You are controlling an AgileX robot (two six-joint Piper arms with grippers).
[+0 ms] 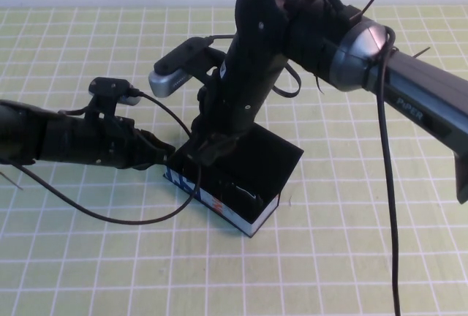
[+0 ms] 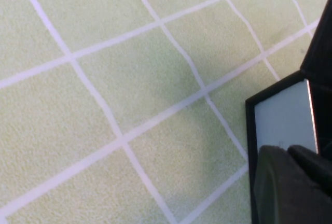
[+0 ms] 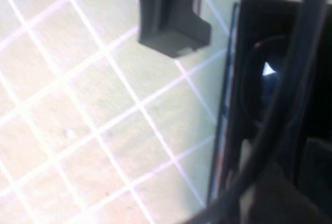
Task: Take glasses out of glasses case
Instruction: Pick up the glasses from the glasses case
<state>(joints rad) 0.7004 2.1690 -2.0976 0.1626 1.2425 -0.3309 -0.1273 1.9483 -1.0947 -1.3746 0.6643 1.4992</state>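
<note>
Both arms are matte black, built of rounded jointed segments. The right arm (image 1: 263,67) has a silver-grey collar (image 1: 358,45) and a grey forearm link with pale lettering. Behind each arm's jaws sits a small wrist camera (image 1: 175,71), grey-fronted on the right. Thin black cables (image 1: 386,177) loop loosely off both arms.

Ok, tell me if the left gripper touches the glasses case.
Touching: in the high view, the left gripper presses against the glasses case at its left end, with no gap.
</note>
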